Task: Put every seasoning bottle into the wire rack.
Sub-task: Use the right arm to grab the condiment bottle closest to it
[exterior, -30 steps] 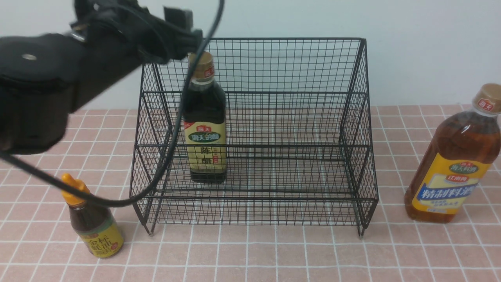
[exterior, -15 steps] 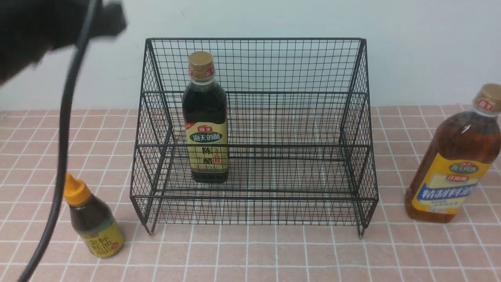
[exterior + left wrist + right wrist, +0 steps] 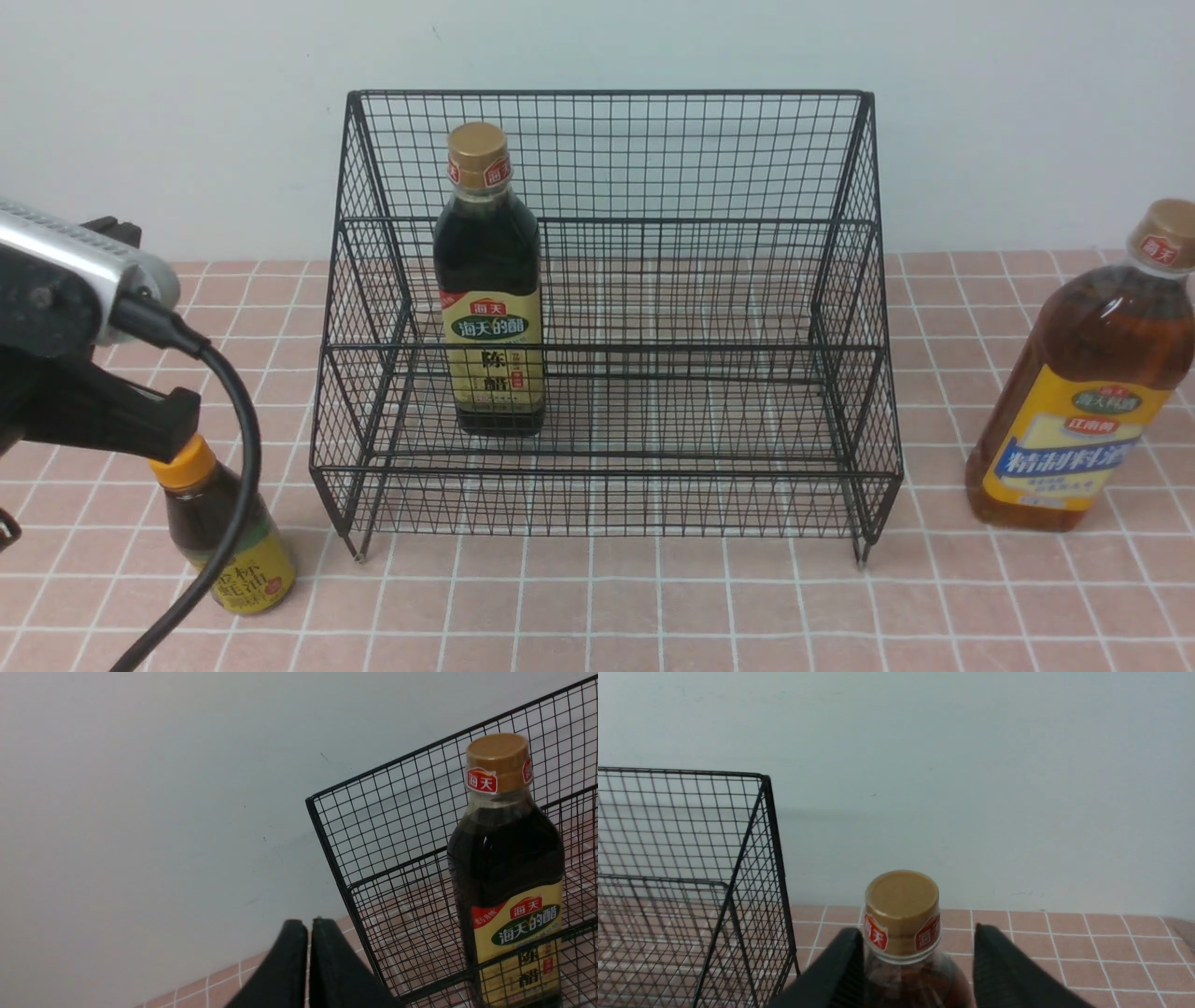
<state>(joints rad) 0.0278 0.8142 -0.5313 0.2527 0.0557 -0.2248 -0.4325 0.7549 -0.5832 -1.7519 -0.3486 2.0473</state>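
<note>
Item in hand, as judged: amber bottle (image 3: 1083, 373), upright on the tiled table (image 3: 597, 607), right of the wire rack (image 3: 607, 159) and outside it. Right gripper (image 3: 919, 929) still short of its neck, jaws opening and lined up with it, not yet clamped. For a sound pick: centre on the neck, drop below the cap's lip, close firmly, lift straight and high enough to clear the rack's side, set down upright on the lower tier, right of the tall dark bottle (image 3: 488, 280) standing there at left. Left gripper (image 3: 308, 926) pressed together, empty, above the small squeeze bottle (image 3: 229, 551) on the table, near-left of the rack. Count: bottles three, one racked, two out; rack one; grippers two.
</note>
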